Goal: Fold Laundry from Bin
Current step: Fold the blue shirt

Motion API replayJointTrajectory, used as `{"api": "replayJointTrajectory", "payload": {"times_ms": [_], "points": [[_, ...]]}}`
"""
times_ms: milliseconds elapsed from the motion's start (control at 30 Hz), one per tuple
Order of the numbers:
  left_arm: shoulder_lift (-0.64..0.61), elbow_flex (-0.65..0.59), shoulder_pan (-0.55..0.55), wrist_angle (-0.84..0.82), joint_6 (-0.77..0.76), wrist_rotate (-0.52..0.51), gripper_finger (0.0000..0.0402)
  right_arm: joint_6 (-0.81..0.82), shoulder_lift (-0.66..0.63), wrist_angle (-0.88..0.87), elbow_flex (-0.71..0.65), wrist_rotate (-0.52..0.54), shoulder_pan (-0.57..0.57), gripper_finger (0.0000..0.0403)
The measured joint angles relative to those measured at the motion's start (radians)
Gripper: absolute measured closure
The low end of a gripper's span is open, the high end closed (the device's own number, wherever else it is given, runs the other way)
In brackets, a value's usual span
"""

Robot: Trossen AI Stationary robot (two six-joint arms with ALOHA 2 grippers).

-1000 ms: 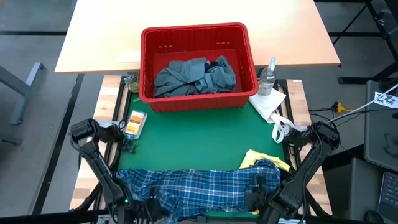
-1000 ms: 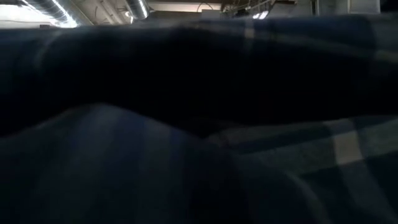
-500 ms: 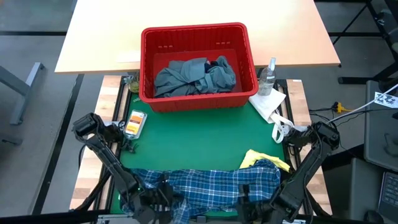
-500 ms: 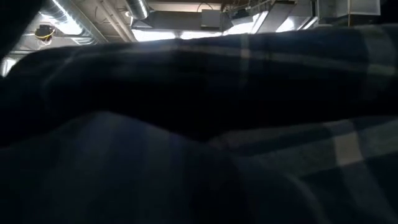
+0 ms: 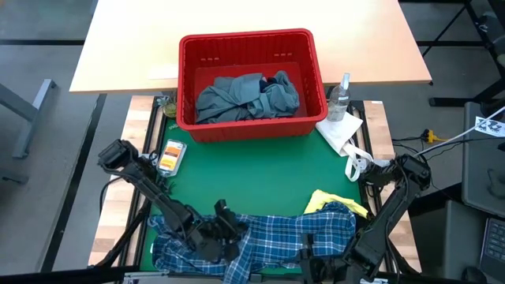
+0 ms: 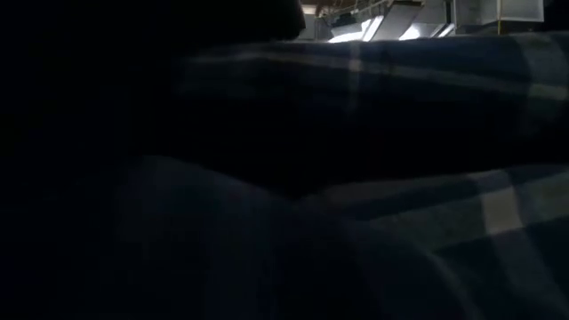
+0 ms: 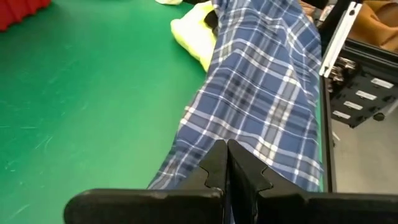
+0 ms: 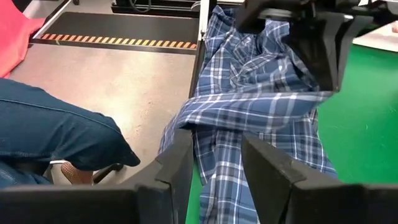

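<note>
**Plaid shirt at the table's near edge, left tool pinching it**

Item 1, shirt (image 5: pixel 276 237): blue-white plaid, spread along the bottom of the high view on the green mat (image 5: pixel 252 173). In the right wrist view I see part of it hanging over the table edge toward the floor. It fills the low view almost wholly, dark and close to the lens.

Item 2, left tool (image 5: pixel 225 229): lower centre-left of the high view, lying on the shirt's left part. In its own wrist view I see the fingers (image 7: pixel 214 168) pressed together with plaid cloth pinched between them.

Item 3, right tool (image 5: pixel 316 256): bottom edge of the high view, right of centre, at the shirt's lower hem. In its wrist view its fingers (image 8: pixel 177 162) stand apart with the plaid cloth lying between and beyond them; I cannot tell whether they touch it.

Item 4, yellow garment (image 5: pixel 323 199): small, just beside the shirt's upper right corner, partly tucked under it.

Item 5, bin (image 5: pixel 248 43): red, upper centre of the high view, holding a crumpled grey-blue garment (image 5: pixel 237 95) with a dark navy one (image 5: pixel 280 79) at its right.

Item 6, sundries: spray bottle (image 5: pixel 341 96) and white paper towel (image 5: pixel 341 130) right of the bin.

Item 7, a person's leg (image 8: pixel 56 134) in jeans, left side of the right wrist view, beyond the table.
</note>
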Motion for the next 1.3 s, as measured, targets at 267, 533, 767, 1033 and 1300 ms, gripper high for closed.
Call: {"api": "replayJointTrajectory", "payload": {"times_ms": [267, 533, 767, 1033, 1300], "points": [[0.000, 0.001, 0.030, -0.037, 0.008, 0.022, 0.0401, 0.002, 0.060, 0.006, 0.000, 0.058, -0.004, 0.0265], [0.000, 0.001, 0.062, -0.073, 0.156, 0.142, 0.0365, 0.003, 0.081, 0.005, 0.000, -0.034, -0.021, 0.0265], [0.000, 0.001, 0.092, -0.072, 0.360, 0.229, 0.0286, 0.003, 0.081, 0.006, 0.000, -0.050, -0.021, 0.0265], [-0.068, 0.002, 0.086, -0.064, 0.523, 0.230, 0.0275, 0.002, 0.081, 0.001, 0.000, -0.065, -0.020, 0.0265], [-0.108, 0.002, -0.009, -0.056, 0.218, 0.465, 0.0276, 0.002, 0.081, -0.001, 0.000, -0.065, -0.019, 0.0265]]}}
